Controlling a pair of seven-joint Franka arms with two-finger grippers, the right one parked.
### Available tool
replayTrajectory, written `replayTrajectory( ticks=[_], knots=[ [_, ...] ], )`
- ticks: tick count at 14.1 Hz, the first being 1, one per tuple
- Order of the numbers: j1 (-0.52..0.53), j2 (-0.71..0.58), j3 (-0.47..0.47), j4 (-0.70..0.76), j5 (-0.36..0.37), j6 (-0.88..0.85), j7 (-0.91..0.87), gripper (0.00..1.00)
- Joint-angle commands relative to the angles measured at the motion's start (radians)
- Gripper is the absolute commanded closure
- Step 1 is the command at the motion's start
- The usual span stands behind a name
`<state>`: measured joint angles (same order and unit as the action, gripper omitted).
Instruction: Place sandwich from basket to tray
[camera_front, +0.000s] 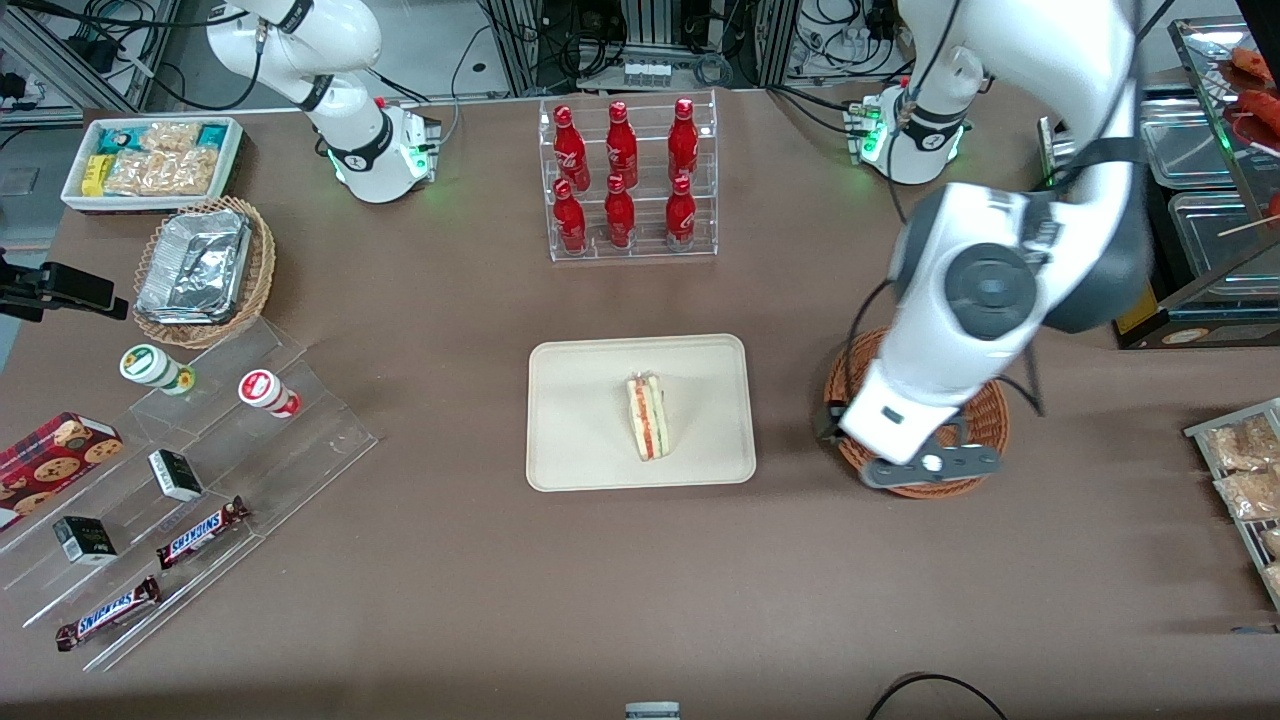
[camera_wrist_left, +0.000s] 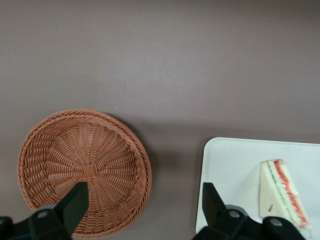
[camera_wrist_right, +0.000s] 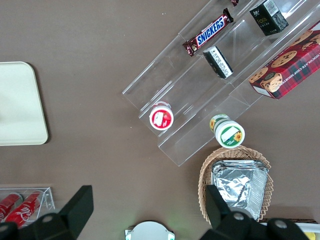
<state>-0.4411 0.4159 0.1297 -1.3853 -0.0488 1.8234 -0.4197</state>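
Sandwich (camera_front: 647, 417) lies on tray (camera_front: 580, 460). Gripper (camera_wrist_left: 142, 202) above basket (camera_wrist_left: 65, 150), fingers (camera_wrist_left: 75, 202) spread apart, holding nothing.

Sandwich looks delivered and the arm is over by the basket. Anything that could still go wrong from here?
Little. The gripper, open and empty, hangs above the empty basket, so dropping lower while leaving might nudge it. The sandwich lies well inside the tray, so a slide off the rim seems unlikely.

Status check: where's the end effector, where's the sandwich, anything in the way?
End effector open, empty, above the table between basket and tray. Sandwich lying on tray; basket empty. Nothing in the way.
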Motion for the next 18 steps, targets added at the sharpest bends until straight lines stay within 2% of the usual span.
replayTrajectory(
  ticks=[1, 4, 8, 10, 13, 15, 18],
  knots=[
    [0.119, -0.112, -0.094, -0.098, 0.004, -0.013, 0.085, 0.0],
    [0.267, -0.216, -0.186, -0.153, 0.004, -0.12, 0.24, 0.0],
    [0.406, -0.324, -0.235, -0.179, 0.004, -0.252, 0.404, 0.0],
    [0.439, -0.371, -0.234, -0.192, 0.01, -0.298, 0.47, 0.0],
    [0.458, -0.405, -0.231, -0.185, 0.041, -0.341, 0.473, 0.0],
    [0.458, -0.43, -0.231, -0.184, 0.092, -0.372, 0.469, 0.0],
    [0.458, -0.437, -0.228, -0.184, 0.09, -0.363, 0.461, 0.0]
  ],
)
